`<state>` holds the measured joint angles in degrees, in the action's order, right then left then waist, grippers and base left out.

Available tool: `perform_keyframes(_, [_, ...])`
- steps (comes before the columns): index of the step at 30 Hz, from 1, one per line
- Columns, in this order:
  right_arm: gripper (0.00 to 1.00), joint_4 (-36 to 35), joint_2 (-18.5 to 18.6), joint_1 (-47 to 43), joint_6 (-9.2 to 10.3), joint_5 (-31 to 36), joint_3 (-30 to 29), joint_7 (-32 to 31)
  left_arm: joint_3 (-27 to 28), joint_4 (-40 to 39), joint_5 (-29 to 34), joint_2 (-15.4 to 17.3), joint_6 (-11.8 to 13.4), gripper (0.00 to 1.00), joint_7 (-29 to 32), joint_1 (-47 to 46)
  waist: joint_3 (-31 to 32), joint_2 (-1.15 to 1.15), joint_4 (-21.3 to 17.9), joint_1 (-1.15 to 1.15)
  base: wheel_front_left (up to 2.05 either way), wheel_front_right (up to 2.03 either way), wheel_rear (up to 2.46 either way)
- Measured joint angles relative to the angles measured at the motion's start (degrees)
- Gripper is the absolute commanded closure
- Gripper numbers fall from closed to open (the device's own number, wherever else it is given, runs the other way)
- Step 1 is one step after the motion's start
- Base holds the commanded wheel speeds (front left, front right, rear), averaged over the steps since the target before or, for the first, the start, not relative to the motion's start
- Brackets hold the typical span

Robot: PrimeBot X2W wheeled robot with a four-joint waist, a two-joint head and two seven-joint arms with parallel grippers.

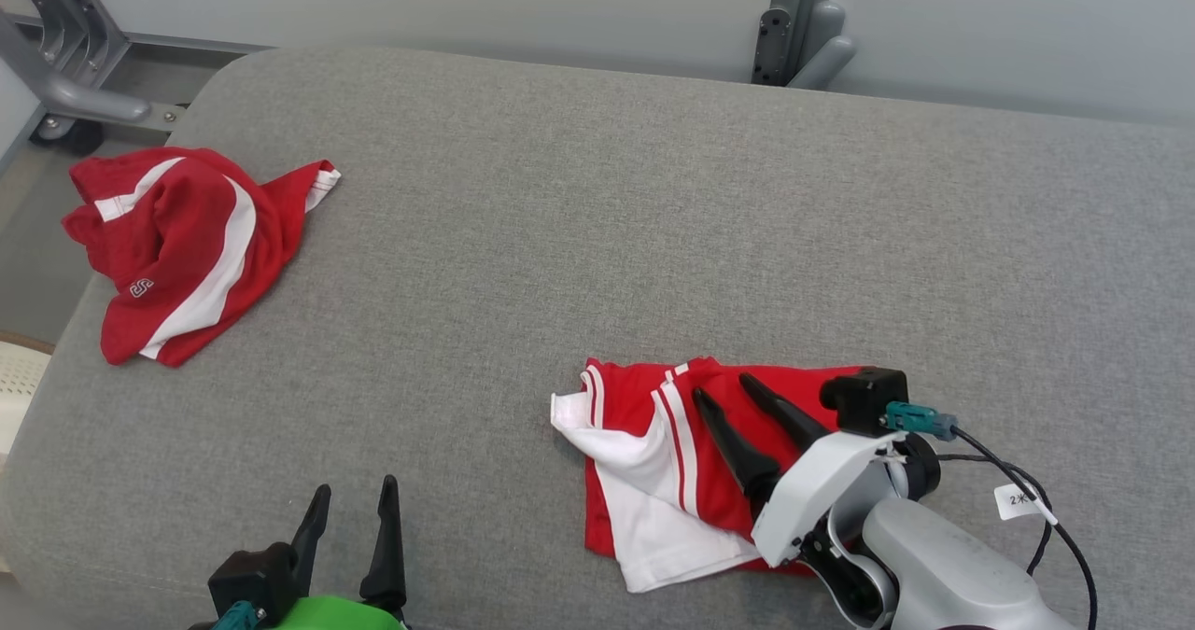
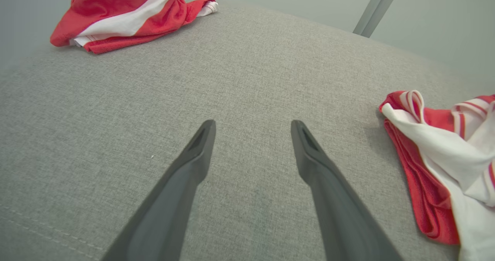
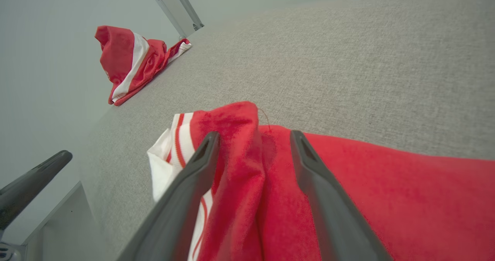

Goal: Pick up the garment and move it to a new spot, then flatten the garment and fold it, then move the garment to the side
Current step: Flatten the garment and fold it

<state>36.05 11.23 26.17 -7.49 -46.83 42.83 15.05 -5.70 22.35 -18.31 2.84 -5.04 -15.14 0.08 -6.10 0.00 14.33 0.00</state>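
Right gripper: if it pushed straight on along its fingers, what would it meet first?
Most likely the raised red fold of the near garment, lying between the open fingers of the right gripper; beyond that, bare grey cushion. Depth is uncertain.

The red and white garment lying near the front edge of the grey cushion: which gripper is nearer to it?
Right. The right gripper is open over this garment, fingers astride a raised red fold; the left gripper hangs open above bare cushion beside it.
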Motion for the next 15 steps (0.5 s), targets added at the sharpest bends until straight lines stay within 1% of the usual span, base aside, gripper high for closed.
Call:
perform_keyframes(1, [1.0, 0.3, 0.0, 0.2, 0.0, 0.0, 0.4, 0.0, 0.0, 0.0, -0.1, 0.0, 0.0, 0.0, 0.0, 0.0, -0.2, 0.0, 0.1, 0.0, 0.0, 0.0, 0.0])
perform_keyframes(4, [1.0, 0.5, -0.1, 0.7, 0.0, -0.5, 1.8, 0.0, -0.1, -0.1, -0.2, 0.0, 0.1, 0.0, 0.0, 0.0, -0.6, 0.0, 0.3, 0.0, 0.0, 0.0, 0.0])
perform_keyframes(8, [1.0, -2.2, -0.1, 1.2, 0.0, -1.2, 4.3, 0.0, 0.0, -0.1, -0.2, 0.0, 0.1, 0.0, 0.0, -0.1, -0.5, 0.0, -0.3, 0.0, 0.0, 0.0, 0.0])
perform_keyframes(10, [1.0, -4.5, -0.1, 1.1, 0.0, -2.4, 6.7, 0.0, 0.0, -0.2, -0.1, 0.0, 0.1, 0.0, 0.0, -0.1, -0.2, 0.0, -0.8, 0.0, 0.0, 0.0, 0.0])
perform_keyframes(12, [1.0, -7.8, 0.3, 0.7, 0.0, -5.2, 10.9, -0.3, 0.1, -0.1, -0.1, 0.0, 0.1, 0.0, 0.0, -0.1, 0.2, 0.0, -1.3, 0.0, 0.0, 0.0, 0.0])
perform_keyframes(13, [0.66, -9.2, 0.5, 0.4, 0.0, -7.0, 12.8, -1.2, 0.1, -0.1, -0.1, 0.0, 0.1, 0.0, 0.0, -0.1, 0.4, 0.0, -1.6, 0.0, 0.0, 0.0, 0.0])
perform_keyframes(14, [0.0, -10.7, 1.0, 0.3, 0.0, -8.3, 15.0, -1.9, 0.2, -0.1, 0.0, 0.0, 0.1, 0.0, 0.0, -0.1, 0.5, 0.0, -1.9, 0.0, 0.0, 0.0, 0.0])
perform_keyframes(15, [0.0, -12.4, 1.7, 0.3, 0.0, -9.4, 16.8, -2.0, 0.3, -0.1, 0.1, 0.0, 0.1, 0.0, 0.0, -0.1, 0.7, 0.0, -2.3, 0.0, 0.0, 0.0, 0.0])
